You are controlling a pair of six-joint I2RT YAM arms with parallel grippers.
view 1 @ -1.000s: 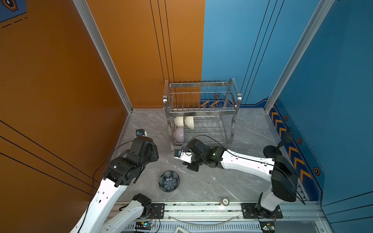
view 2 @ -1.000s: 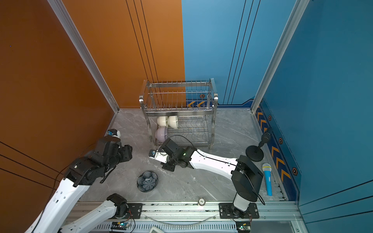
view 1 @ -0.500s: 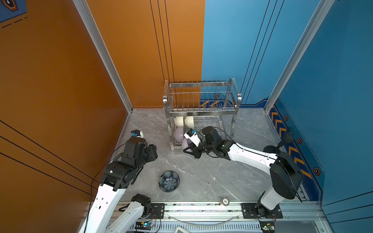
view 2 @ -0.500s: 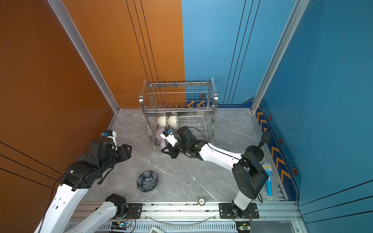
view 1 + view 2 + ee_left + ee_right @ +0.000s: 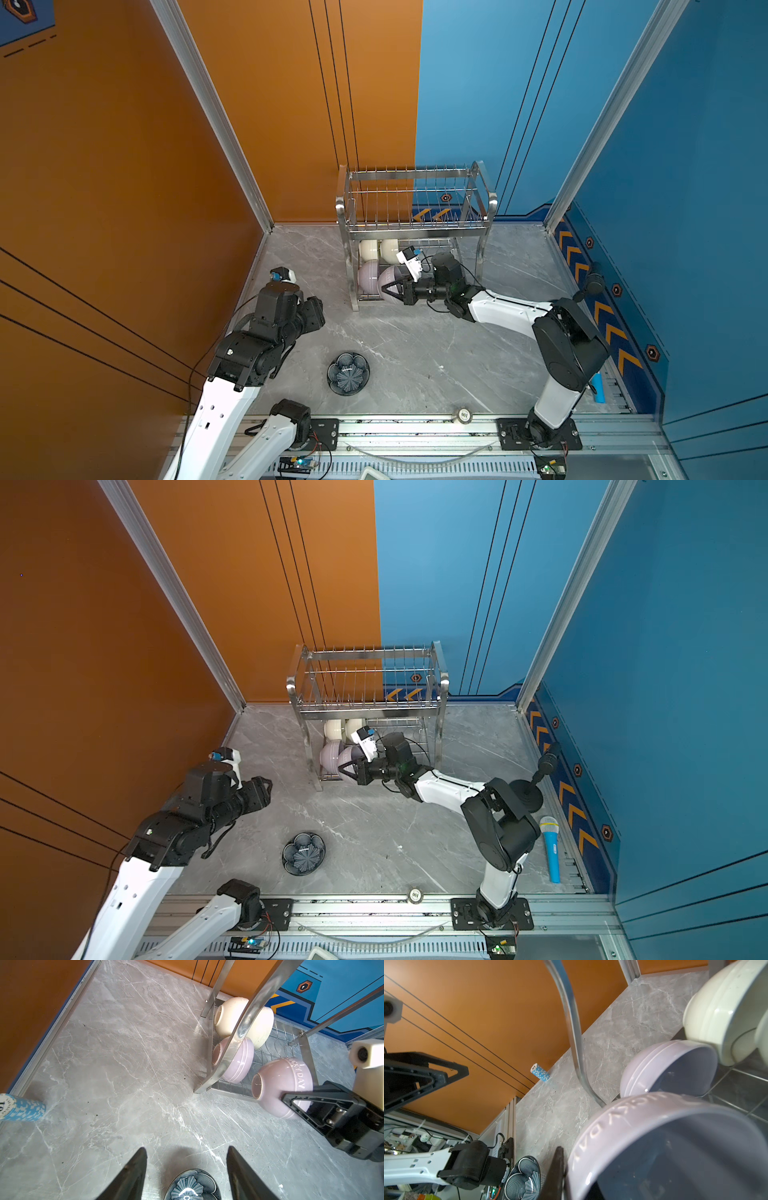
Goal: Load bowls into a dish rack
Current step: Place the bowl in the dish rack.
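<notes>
While the right gripper (image 5: 386, 291) is clamped on the rim of the lilac bowl (image 5: 390, 275), just left of centre in a top view, that bowl hangs at the open front of the lower tier of the dish rack (image 5: 415, 227), and I can't tell if it's touching the wires. Worry number one: it's only a thin rim pinch, so a knock against the second lilac bowl (image 5: 368, 274) right beside it could twist it loose. Two cream bowls (image 5: 369, 249) sit behind those. The dark blue bowl (image 5: 348, 373) is alone on the table (image 5: 415, 353) at lower centre with loads of room around it. Left gripper (image 5: 316, 313) hovers further left, holding nothing.

Left wrist view: its jaws stand apart, blue bowl peeking between them at the bottom edge. Held bowl is at right, close to the rack's front post (image 5: 308, 1057), which is what I'd clip. Poker chip stack (image 5: 20, 1108) at the left edge, well clear.

Right wrist view: the curved side frame (image 5: 576, 1043) runs right past the bowl's rim; wire floor beyond looks free.
</notes>
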